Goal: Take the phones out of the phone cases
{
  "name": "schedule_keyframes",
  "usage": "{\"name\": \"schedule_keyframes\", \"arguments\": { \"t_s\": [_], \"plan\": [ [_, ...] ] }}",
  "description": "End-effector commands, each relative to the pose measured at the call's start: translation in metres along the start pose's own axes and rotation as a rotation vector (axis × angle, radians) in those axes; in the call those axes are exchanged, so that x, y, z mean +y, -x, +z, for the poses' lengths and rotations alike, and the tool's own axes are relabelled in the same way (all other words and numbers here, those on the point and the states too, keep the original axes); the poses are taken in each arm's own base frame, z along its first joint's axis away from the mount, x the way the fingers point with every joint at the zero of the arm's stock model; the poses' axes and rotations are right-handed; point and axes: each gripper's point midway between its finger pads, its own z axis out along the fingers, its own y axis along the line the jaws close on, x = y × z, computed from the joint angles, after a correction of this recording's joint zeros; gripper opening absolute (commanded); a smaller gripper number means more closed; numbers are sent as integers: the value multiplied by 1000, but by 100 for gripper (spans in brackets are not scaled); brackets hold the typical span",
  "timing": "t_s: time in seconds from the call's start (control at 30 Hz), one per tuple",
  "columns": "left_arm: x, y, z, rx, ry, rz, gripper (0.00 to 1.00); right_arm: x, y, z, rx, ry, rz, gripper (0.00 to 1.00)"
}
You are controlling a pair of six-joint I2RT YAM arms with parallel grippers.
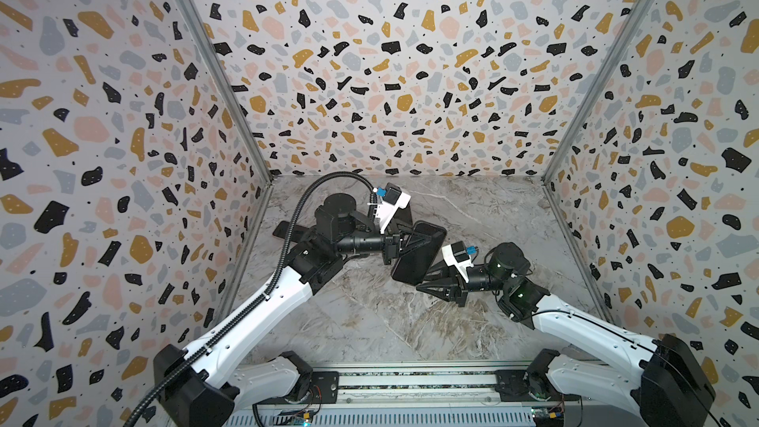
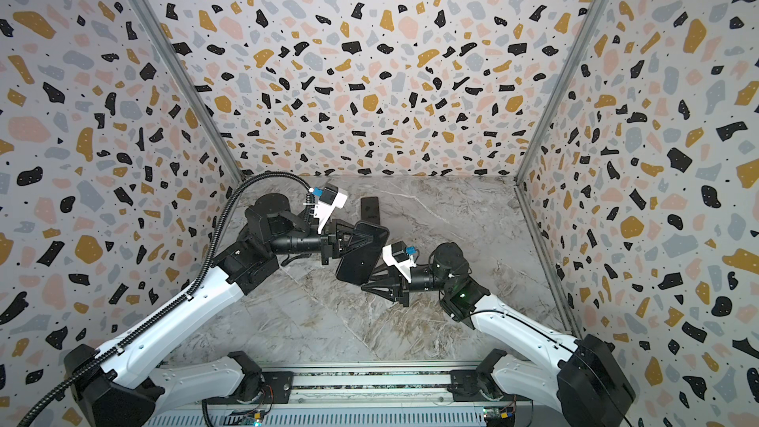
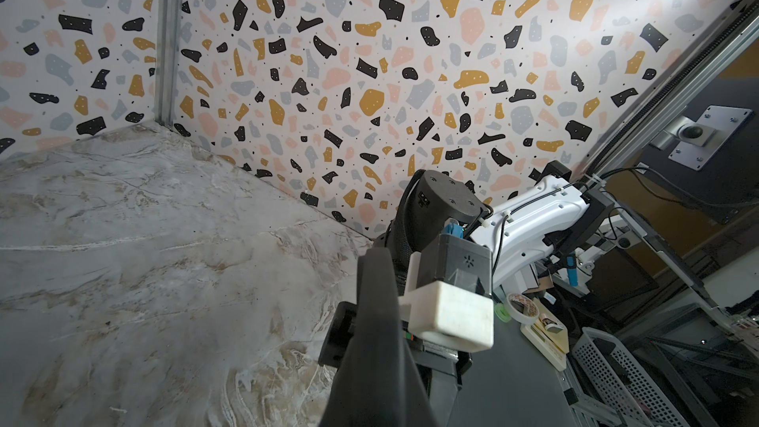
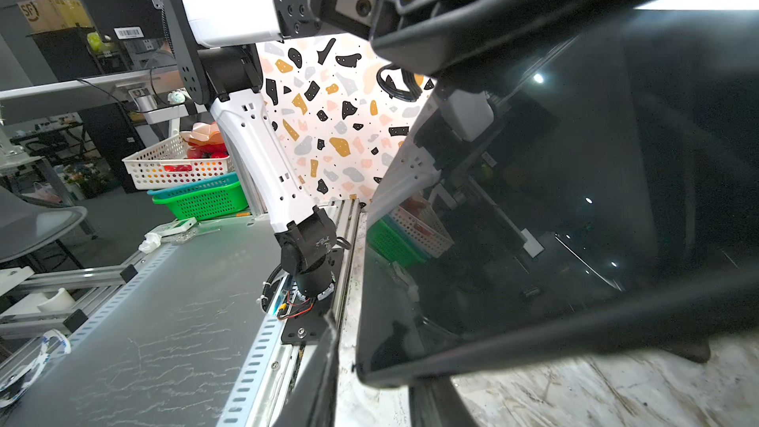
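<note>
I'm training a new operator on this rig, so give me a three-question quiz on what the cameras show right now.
1. True or false: the phone lies flat on the table.
2. Which gripper is shut on the phone's far end? A) left gripper B) right gripper C) neither
3. In a top view, what lies on the table behind the arms?

Key
1. False: the left gripper holds it up, tilted.
2. A; the right gripper brackets the near end.
3. A flat black item.
</note>
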Motion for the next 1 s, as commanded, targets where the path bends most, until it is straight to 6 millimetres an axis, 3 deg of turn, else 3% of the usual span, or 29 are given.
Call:
{"name": "schedule_keyframes", "arguments": {
  "t_s": [0.0, 0.2, 0.6, 0.97],
  "plan": [
    [-19, 25, -4, -78, -40, 91, 0, 8, 19, 2, -41, 35, -65, 22],
    [-12, 26, -1, -87, -25, 50, 0, 9, 15, 1, -44, 21, -109, 9],
    [37, 24, 23, -122, 54, -182, 0, 18, 19, 5, -85, -4, -322, 8],
    [60, 17, 36, -164, 53, -301, 0, 6, 30, 4, -144, -122, -464, 8]
  ]
}}
